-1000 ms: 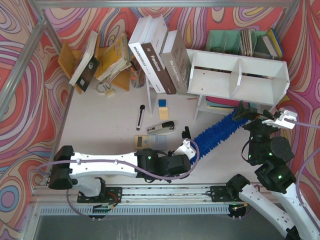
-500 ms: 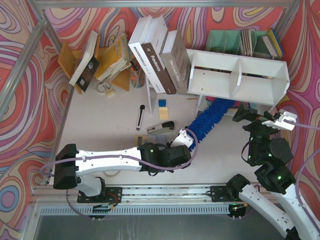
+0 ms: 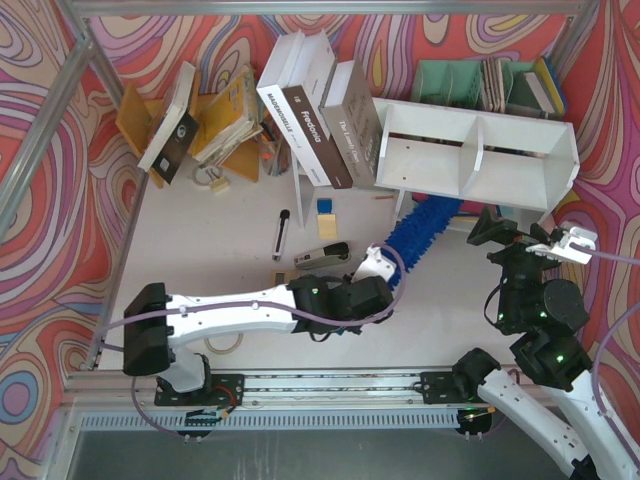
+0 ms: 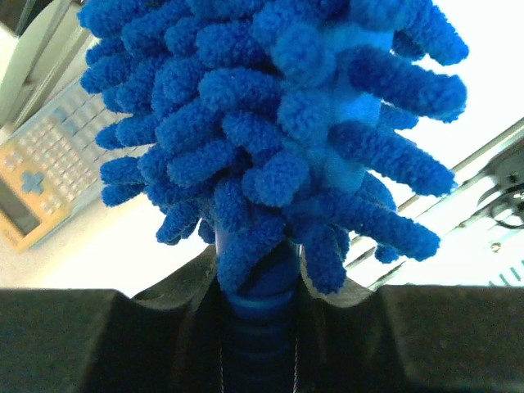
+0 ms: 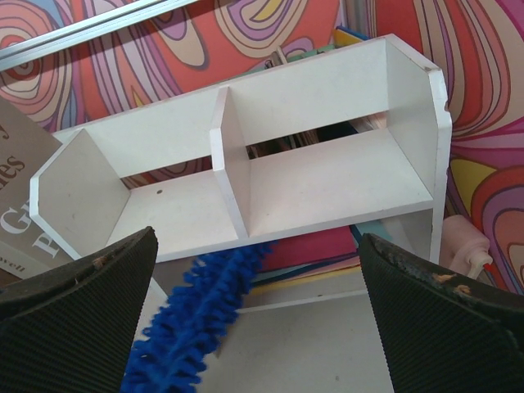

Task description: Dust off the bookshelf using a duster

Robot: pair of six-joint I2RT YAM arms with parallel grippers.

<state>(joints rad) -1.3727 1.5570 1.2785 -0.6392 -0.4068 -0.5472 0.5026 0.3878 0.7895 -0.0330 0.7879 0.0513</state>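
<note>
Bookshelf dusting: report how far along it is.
Done: the duster is gripped by its handle in the left tool. In hand: its fluffy head reaches under the bottom board of the bookshelf, below the divider. Left: both compartments and the top, which the head is not on now. The right tool hangs open in front, holding nothing.

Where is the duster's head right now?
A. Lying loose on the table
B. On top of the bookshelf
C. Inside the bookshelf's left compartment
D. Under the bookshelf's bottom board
D: the duster, held in the left gripper, slants up with its tip beneath the bottom board of the bookshelf; neither compartment has it inside.
</note>
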